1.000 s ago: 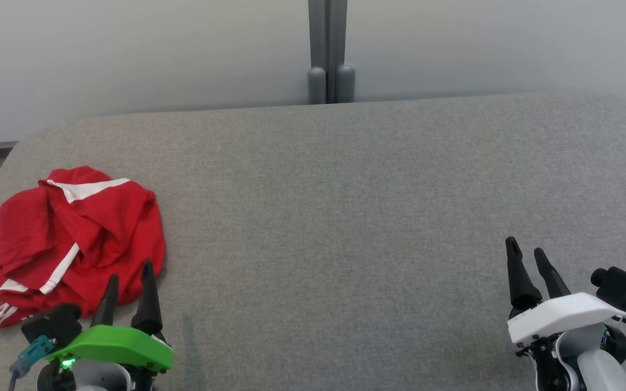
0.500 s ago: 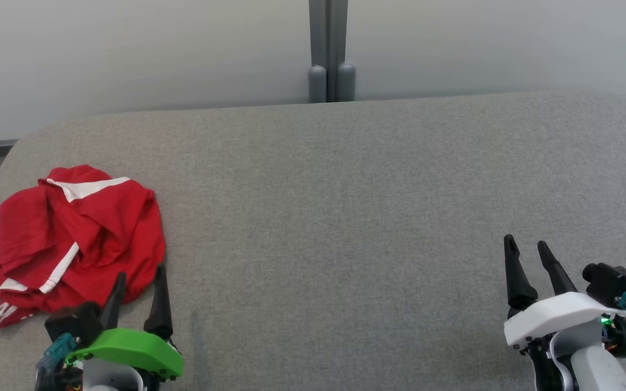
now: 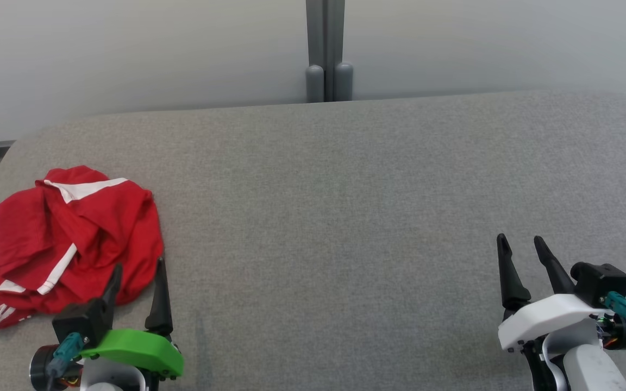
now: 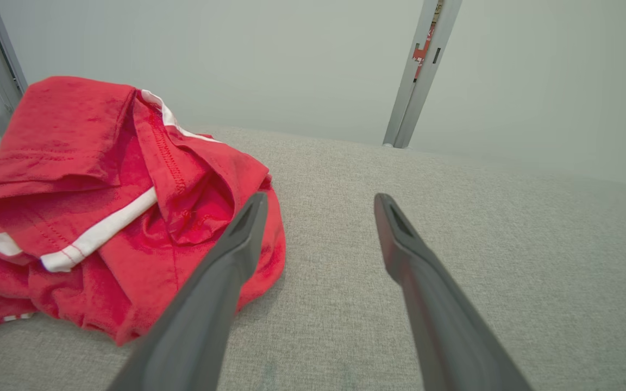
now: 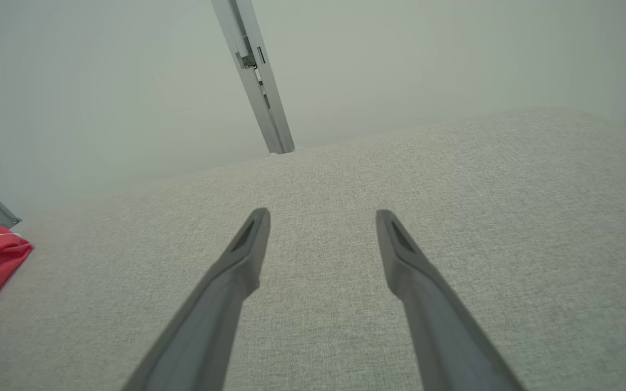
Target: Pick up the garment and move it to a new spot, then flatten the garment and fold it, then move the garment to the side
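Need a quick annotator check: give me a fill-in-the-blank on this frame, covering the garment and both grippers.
1. The crumpled garment is ___ with white stripes.
2. It lies on the grey surface, toward the robot's ___ side.
3. The left gripper, close to the garment, has its jaws ___.
4. The right gripper holds ___.

Missing words: red; left; open; nothing.

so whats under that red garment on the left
The red garment lies crumpled on the grey fabric surface, which shows beside it. Anything else beneath the heap is hidden by its folds.
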You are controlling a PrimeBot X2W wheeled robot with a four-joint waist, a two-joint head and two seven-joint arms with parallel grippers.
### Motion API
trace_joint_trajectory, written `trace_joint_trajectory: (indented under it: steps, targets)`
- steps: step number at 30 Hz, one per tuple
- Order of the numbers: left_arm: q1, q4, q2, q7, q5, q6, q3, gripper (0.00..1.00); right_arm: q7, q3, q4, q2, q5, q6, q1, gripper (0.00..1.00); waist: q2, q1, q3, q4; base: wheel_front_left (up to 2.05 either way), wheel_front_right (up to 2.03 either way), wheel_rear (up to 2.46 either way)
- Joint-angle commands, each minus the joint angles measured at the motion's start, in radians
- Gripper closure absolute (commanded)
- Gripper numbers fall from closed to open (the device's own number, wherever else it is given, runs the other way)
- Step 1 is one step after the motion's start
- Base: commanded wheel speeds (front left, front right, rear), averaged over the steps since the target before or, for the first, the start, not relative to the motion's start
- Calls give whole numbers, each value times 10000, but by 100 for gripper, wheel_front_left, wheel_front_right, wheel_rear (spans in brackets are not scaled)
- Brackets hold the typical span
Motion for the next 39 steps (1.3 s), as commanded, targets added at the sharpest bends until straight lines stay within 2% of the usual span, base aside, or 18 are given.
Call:
trace_joint_trajectory:
  steps: [1,7,13,30,35,39]
  targets:
    - [-1,2,2,-70,264,-59,-10,0,-99,-51,46,-43,-262,3,-3,0,0,0,-3,16,0,0,0]
    - [175,333,-152,-196,652,-123,35,0,-238,-34,408,-49,-729,3,118,0,0,0,61,170,0,0,0]
    - [142,509,-293,-315,903,-191,343,0,-340,307,465,-51,-1140,3,-24,0,0,0,197,720,0,0,0]
    - [445,1114,-455,-626,1983,-252,1572,0,-658,2152,954,-71,-1782,2,-596,0,0,0,480,4313,0,0,0]
    - [538,1376,-488,-736,2127,-322,1923,0,-743,2501,1102,-81,-2078,1,-686,0,0,0,613,5109,0,0,0]
    - [592,1512,-532,-699,1836,-371,2077,0,-742,2553,1193,-78,-1982,1,-770,0,0,0,747,5238,0,0,0]
